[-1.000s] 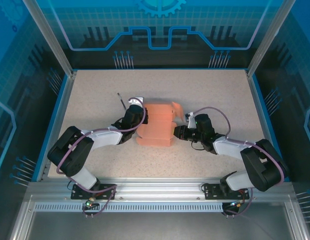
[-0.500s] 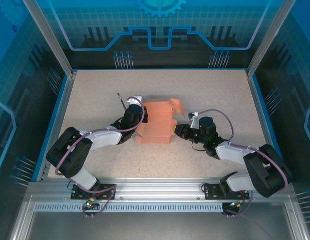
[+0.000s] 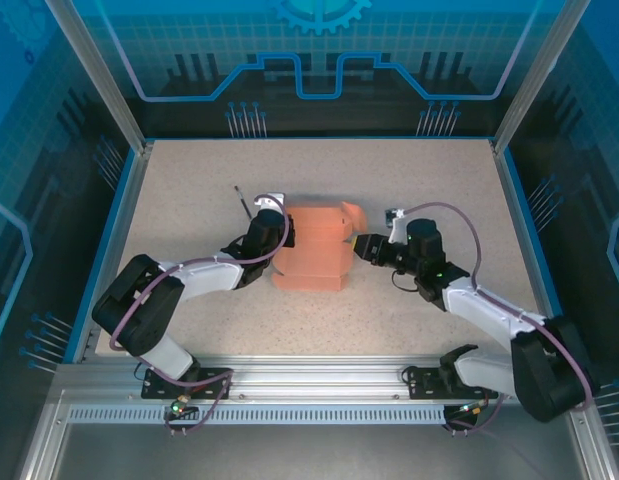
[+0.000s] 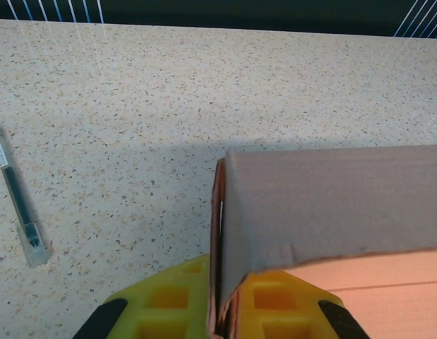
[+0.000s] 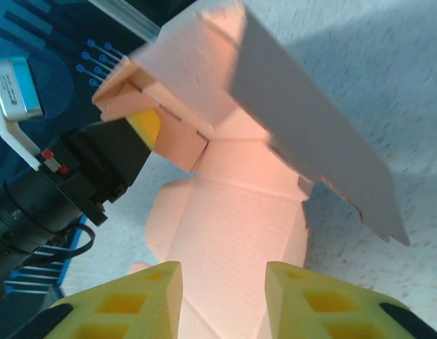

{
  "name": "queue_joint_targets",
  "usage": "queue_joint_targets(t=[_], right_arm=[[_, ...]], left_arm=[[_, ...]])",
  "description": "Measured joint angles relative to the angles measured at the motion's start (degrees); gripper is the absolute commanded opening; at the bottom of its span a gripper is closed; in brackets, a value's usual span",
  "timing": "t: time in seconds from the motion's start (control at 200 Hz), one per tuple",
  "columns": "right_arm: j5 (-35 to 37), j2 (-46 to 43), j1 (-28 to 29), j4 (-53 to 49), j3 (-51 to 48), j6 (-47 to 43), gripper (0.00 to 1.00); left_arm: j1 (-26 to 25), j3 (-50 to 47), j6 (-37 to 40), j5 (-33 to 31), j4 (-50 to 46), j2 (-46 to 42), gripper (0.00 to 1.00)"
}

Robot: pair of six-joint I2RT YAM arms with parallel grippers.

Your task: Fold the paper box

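The paper box (image 3: 314, 252) sat mid-table, half folded. At its nine o'clock the left gripper (image 3: 279, 235) pinched a wall tight; at three o'clock the right gripper (image 3: 362, 247) stood parted, empty. I'd tuck the raised one-o'clock flap (image 3: 352, 214) squarely, with the left bracing.

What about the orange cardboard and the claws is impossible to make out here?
- Left wrist view: the salmon-orange cardboard paper box runs off the right and bottom edges.
- Same view: the bottom edge cuts off the left gripper.
- Right wrist view: a blurred raised flap hides the box's far side.
- Left wrist view: the thin dark pen's print is too small.
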Motion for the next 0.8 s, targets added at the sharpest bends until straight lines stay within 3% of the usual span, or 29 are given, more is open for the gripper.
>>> queue_joint_targets(t=[0.285,0.495,0.645,0.795], right_arm=[[7.6,-5.7,-4.1,-16.0,6.9,-17.3,0.46],[10.3,4.2,-7.1,-19.0,14.8,-24.5,0.43],[6.8,11.4,-6.9,-19.3,16.4,-26.8,0.43],[3.8,13.2,-5.3,-20.1,16.5,-28.0,0.46]], left_arm=[[0.0,0.0,0.0,0.0,-0.7,0.0,0.04],[0.0,0.0,0.0,0.0,-0.9,-0.1,0.04],[0.0,0.0,0.0,0.0,-1.0,-0.7,0.04],[0.0,0.0,0.0,0.0,-1.0,-1.1,0.04]])
